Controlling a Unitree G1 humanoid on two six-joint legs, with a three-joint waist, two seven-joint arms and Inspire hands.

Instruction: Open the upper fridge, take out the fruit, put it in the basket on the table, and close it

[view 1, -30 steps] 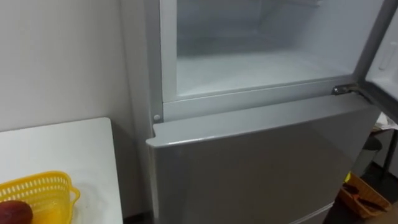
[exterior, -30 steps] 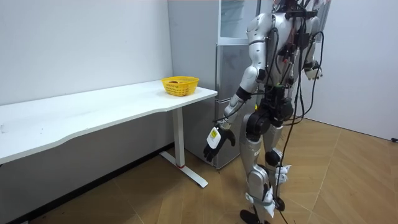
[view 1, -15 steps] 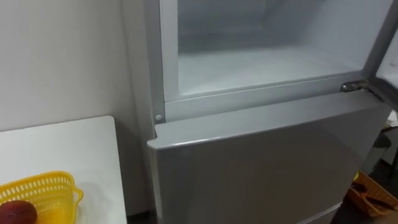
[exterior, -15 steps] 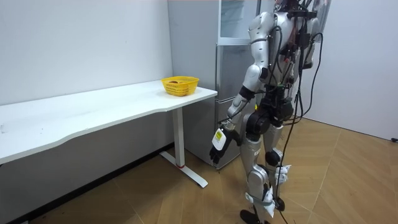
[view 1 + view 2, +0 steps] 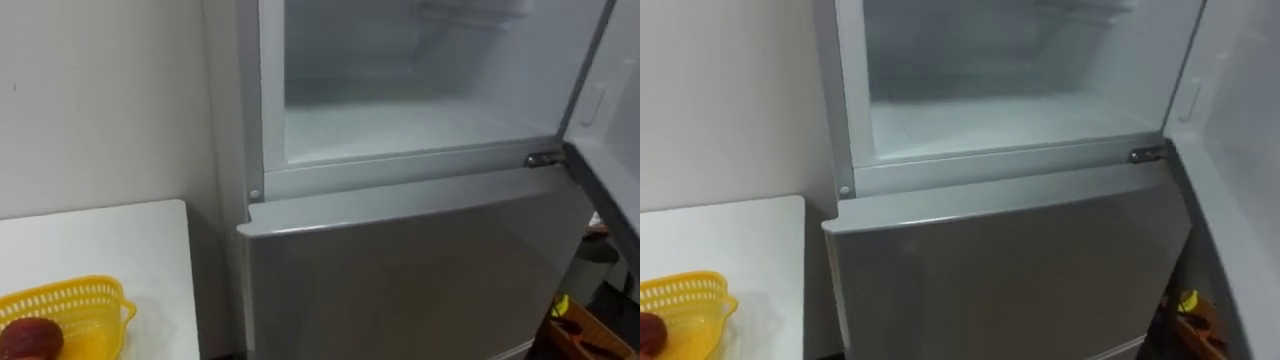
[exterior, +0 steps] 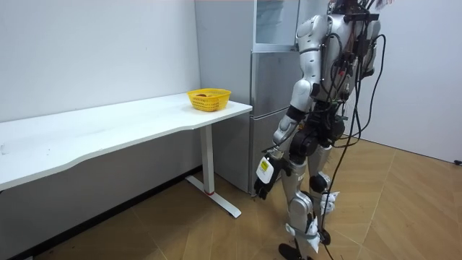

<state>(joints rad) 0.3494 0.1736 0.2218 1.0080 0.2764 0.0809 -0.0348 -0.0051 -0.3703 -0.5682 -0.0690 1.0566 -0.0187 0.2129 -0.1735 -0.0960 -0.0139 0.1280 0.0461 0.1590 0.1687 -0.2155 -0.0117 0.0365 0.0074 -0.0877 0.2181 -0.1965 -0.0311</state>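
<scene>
The upper fridge compartment (image 5: 400,120) stands open in front of me. Its white floor and walls are bare, and a wire shelf (image 5: 470,12) shows at the top. The open door (image 5: 612,140) hangs at the right, hinged at a metal bracket (image 5: 543,159). Below is the shut grey lower door (image 5: 400,270). In the room view I stand upright facing the fridge (image 6: 271,79). My left hand (image 6: 266,175) hangs low beside my thigh with relaxed fingers and holds nothing.
A white table (image 5: 130,250) is at my left, against the wall. On it is a yellow basket (image 5: 65,305) holding a red fruit (image 5: 30,338). An orange object (image 5: 575,325) lies on the floor at the lower right, past the fridge.
My left arm has moved slightly in towards my legs, and my body has shifted slightly to the room view's right. The eye view has moved a little; the fridge stays open.
</scene>
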